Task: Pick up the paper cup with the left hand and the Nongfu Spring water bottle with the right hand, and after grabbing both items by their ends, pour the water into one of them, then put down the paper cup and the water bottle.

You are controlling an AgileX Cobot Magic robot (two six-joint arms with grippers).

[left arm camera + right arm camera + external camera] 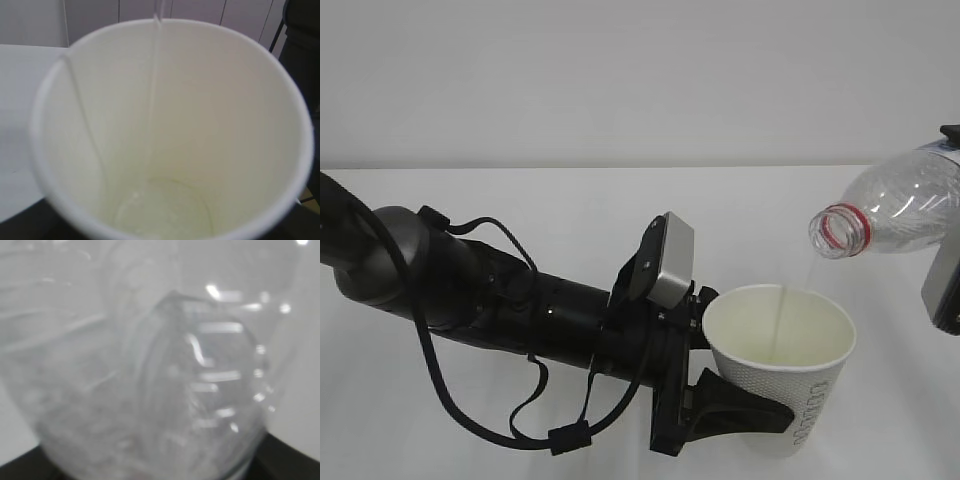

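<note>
1. the small white tapered paper cup (pixel 782 372) stands upright at the lower right of the exterior view, held off to the side of the black left hand (pixel 725 385), whose two black fingers clasp its lower wall.
2. the clear ribbed plastic nongfu spring water bottle (pixel 892 212) is tipped nearly level at the right edge, its capless red-ringed mouth pointing left and down, above the cup's rim and apart from it.
3. the right hand (pixel 945 285) shows only as a grey box-shaped part at the frame edge; its fingers are hidden, and the right wrist view is filled by the blurred bottle wall, so it appears clamped on the bottle.
4. a thin stream of clear water (pixel 778 325) falls from the bottle mouth into the cup.
5. in the left wrist view the cup's cream inside (pixel 200 125) holds a shallow pool at the bottom (pixel 165 212).
6. the white table (pixel 560 210) lies beneath.
</note>
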